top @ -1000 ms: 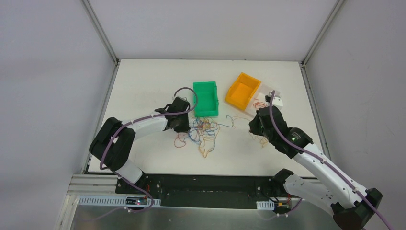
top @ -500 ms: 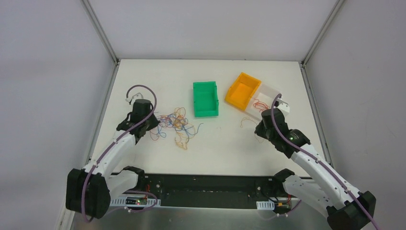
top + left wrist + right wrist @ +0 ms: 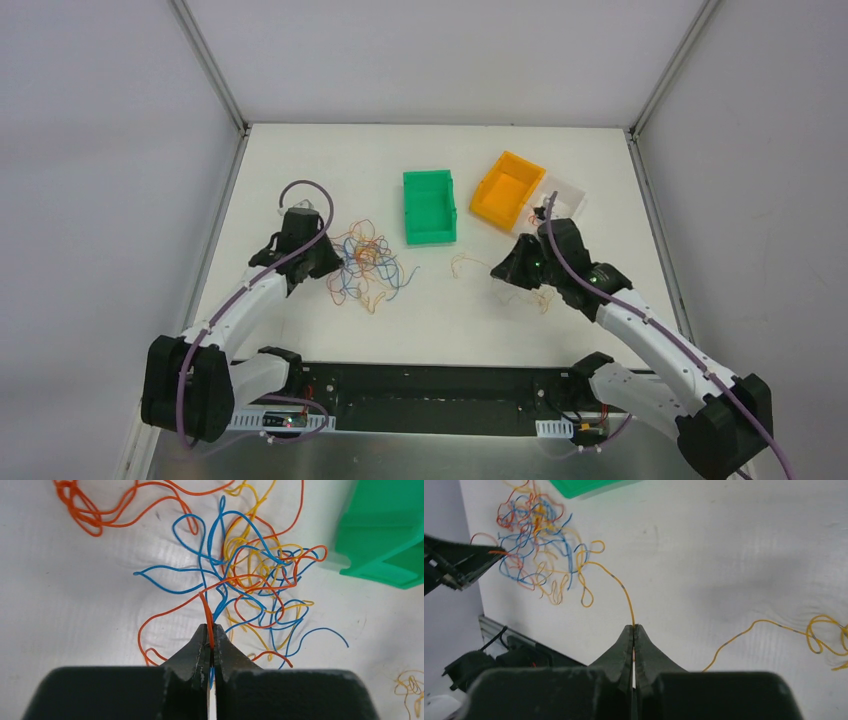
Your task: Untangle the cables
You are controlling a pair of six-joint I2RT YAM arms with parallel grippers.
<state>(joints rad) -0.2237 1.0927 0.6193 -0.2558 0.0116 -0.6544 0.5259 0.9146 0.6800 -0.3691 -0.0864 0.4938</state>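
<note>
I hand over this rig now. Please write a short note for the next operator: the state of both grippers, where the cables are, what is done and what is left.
Left gripper: shut on a thin orange wire strand at the left side of the tangled heap of orange, blue and yellow wires, which lies left of the green plastic bin.
Right gripper: shut on a thin yellow wire strand that ends short of the heap.
Done: little; the green bin and the orange plastic bin look empty from above.
Left: nearly all; the heap is knotted.
</note>
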